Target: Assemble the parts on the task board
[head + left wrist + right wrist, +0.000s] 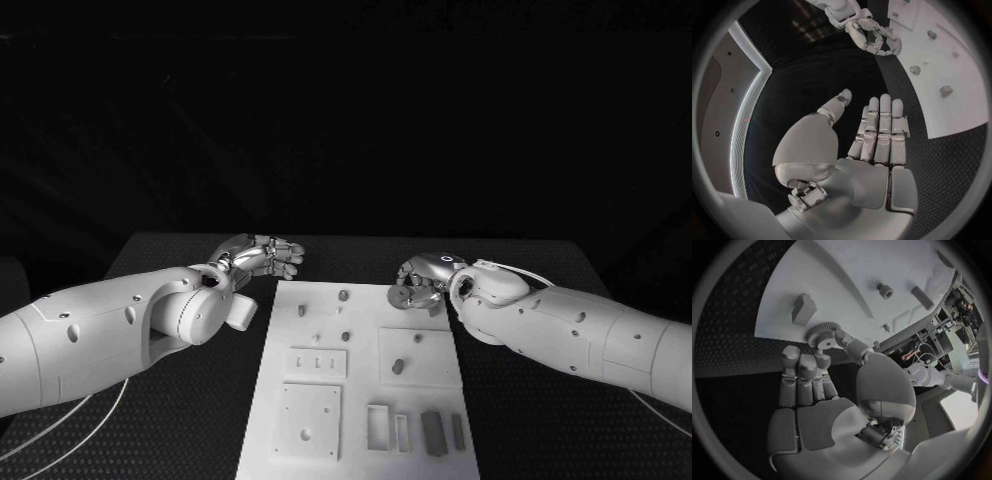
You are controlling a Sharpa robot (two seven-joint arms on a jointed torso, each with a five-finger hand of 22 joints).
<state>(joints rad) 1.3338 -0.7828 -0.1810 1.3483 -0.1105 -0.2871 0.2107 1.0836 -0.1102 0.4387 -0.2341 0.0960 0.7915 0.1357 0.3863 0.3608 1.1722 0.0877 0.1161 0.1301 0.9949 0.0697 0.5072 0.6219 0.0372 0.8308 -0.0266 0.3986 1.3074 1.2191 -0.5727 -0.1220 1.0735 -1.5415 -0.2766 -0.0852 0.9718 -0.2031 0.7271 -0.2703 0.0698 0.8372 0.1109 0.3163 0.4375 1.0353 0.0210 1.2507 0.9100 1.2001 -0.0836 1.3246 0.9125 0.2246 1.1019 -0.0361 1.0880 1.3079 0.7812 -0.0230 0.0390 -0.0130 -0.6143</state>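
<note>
Head view, near to far. Task board point(361, 400): a white plate on the black counter point(534, 420), lower centre of the frame, with rectangular recesses along its near edge and small parts point(418, 339) standing toward its far end. Right hand point(418, 283), right of centre, over the board's far right corner: fingers point(820, 360) pinching a small toothed gear point(822, 333). Left hand point(263, 256), left of centre, just off the board's far left corner: fingers point(879, 125) straight, side by side, thumb apart, holding nothing.
</note>
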